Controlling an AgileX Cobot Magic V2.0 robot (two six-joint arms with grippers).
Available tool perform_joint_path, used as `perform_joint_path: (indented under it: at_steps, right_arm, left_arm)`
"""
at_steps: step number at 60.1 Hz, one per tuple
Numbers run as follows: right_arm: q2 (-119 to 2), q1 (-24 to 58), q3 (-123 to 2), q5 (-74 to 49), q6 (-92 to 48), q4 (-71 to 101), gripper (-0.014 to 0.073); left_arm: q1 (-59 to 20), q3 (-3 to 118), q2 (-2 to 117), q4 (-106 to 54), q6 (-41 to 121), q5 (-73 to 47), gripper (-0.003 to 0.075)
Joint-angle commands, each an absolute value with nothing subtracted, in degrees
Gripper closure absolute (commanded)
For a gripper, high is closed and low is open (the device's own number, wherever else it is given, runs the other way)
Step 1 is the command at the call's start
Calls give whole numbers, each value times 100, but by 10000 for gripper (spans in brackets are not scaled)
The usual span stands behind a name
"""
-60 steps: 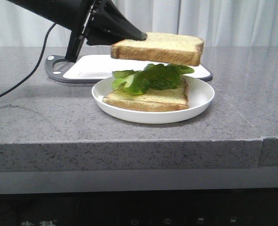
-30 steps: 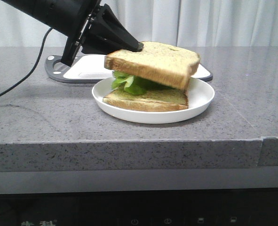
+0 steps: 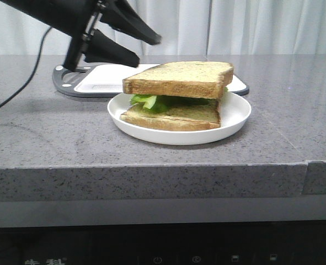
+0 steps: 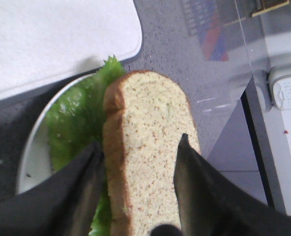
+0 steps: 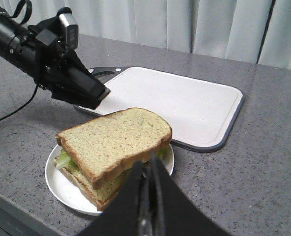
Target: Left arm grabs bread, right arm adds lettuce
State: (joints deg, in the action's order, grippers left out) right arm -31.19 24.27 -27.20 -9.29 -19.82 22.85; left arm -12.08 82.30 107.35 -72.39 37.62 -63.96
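The bread [image 3: 179, 79] lies flat on the lettuce [image 3: 150, 101], which rests on a thinner slice [image 3: 171, 118] in a white plate [image 3: 235, 113]. My left gripper [image 3: 145, 48] is open and empty, just up and to the left of the bread, not touching it. In the left wrist view its fingers [image 4: 93, 162] stand apart on either side of the bread [image 4: 150, 142], with lettuce [image 4: 76, 118] beside it. My right gripper [image 5: 147, 166] is shut and empty, held well away from the bread [image 5: 113, 137]; it is out of the front view.
A white cutting board with a grey rim [image 3: 105, 80] lies behind the plate, and also shows in the right wrist view [image 5: 184, 101]. The left arm's cable [image 3: 19, 83] trails over the counter at the left. The counter's front edge [image 3: 151, 165] is near the plate.
The left gripper lowered the bread onto the lettuce, opened and let go. It has drawn back up and to the left.
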Motion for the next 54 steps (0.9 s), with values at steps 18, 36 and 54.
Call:
perform_joint_path:
  at_steps: [18, 36, 54]
  right_arm:
    - [-3109, 2397, -2877, -419, -1993, 2235, 655]
    - [-3109, 2397, -2877, -269, -1993, 2235, 655]
    - [-3109, 2397, -2884, -35, -1993, 2235, 655]
  left_arm:
    - [-324, 8412, 9853, -7784, 4005, -7110, 701]
    - [-117, 8412, 9222, -6686, 4236, -6517, 741]
    - [-204, 6752, 6945, -4415, 3936, -3347, 741]
